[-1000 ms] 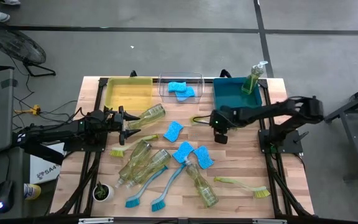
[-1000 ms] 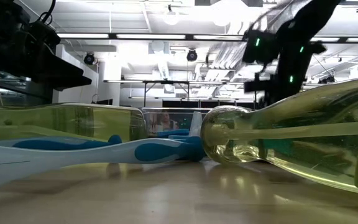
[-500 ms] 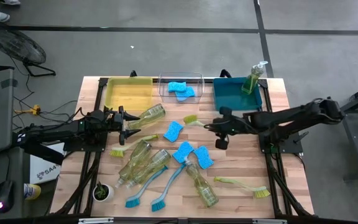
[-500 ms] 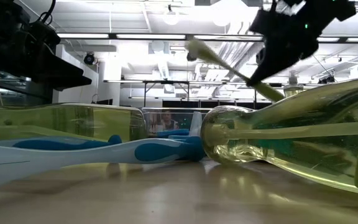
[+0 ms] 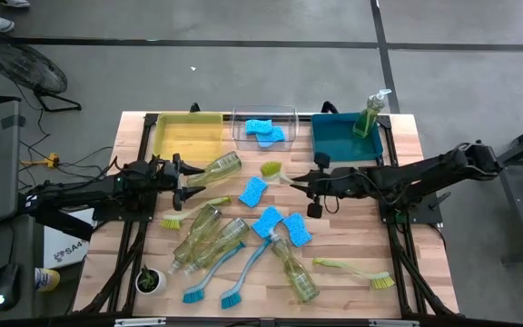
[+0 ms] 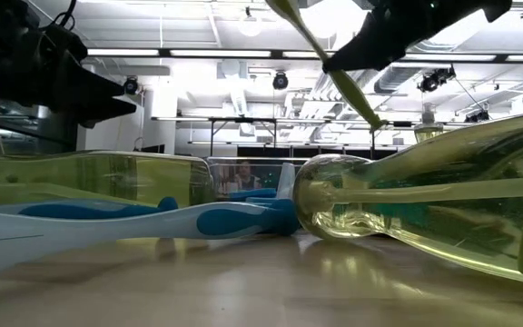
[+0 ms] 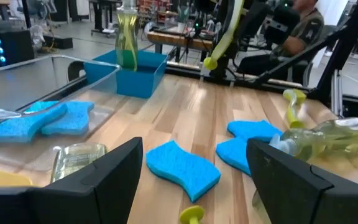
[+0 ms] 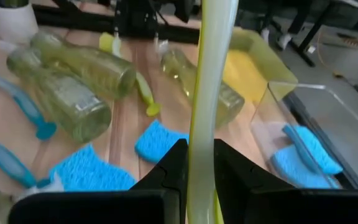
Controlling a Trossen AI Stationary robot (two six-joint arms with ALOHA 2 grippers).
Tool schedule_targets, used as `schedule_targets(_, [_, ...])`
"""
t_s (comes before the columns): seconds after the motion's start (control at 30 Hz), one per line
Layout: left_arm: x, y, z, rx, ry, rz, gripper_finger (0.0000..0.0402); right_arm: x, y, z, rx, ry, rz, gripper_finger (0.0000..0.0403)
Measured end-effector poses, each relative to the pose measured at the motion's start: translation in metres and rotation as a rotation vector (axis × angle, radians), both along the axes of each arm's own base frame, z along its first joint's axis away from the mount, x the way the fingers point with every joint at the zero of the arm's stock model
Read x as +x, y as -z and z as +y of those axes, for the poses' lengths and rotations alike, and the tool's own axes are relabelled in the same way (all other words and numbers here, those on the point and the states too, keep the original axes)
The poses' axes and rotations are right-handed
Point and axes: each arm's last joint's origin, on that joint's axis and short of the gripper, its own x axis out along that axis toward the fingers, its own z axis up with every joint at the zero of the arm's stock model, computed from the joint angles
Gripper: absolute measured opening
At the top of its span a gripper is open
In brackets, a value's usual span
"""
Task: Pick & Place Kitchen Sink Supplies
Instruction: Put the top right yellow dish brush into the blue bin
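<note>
My right gripper (image 5: 311, 184) is shut on a yellow-green dish brush (image 5: 278, 173) above the table's middle, left of the teal bin. The low view shows the brush (image 6: 334, 73) slanting in the air. My left gripper (image 5: 192, 186) hovers open at the table's left, beside a soap bottle (image 5: 218, 167) lying on its side. More soap bottles (image 5: 209, 238) lie near the front. One bottle (image 5: 369, 116) stands in the teal bin. Light-blue sponges (image 5: 252, 191) lie flat at mid-table. Two blue brushes (image 5: 243, 272) lie near the front. My right gripper pinches the brush's handle (image 8: 205, 124) around its middle between the two fingers (image 8: 173, 168), which lie across it, coming from the table's right. The brush is lifted clear and tilted. Its head (image 5: 271, 168) points up and toward the table's left, and its free end (image 6: 375, 121) hangs below.
The yellow bin (image 5: 189, 136), the clear bin (image 5: 284, 113) with sponges (image 5: 263, 130) and the teal bin (image 5: 339, 136) line the far edge. Another yellow-green brush (image 5: 357, 271) lies front right, one more (image 5: 180, 213) near my left gripper. A potted plant (image 5: 151, 280) stands front left.
My right gripper has risen with the yellow-green brush and shifted a little toward the table's left. The brush has come up off the table and tipped steeper, head end climbing. The right arm has lifted higher above the table.
</note>
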Motion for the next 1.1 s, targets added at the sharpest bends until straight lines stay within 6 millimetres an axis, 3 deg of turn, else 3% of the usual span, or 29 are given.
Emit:
schedule_targets(0.2, [0.0,-0.008,0.0,-0.002,-0.009,-0.085,0.028,0.004,-0.003,-0.001,0.002,-0.002,-0.087,0.0045])
schedule_targets(0.5, [-0.002,-0.032,0.002,0.086,-0.091,-0.325,0.028,0.019,0.009,-0.004,-0.006,-0.018,-0.284,0.0045])
schedule_targets(0.9, [0.007,-0.036,0.004,0.088,-0.114,-0.362,0.028,0.047,0.032,-0.031,0.063,-0.067,-0.399,0.0045])
schedule_targets(1.1, [0.021,-0.04,0.006,0.085,-0.092,-0.317,0.028,0.064,0.032,-0.042,0.078,-0.086,-0.428,0.0045])
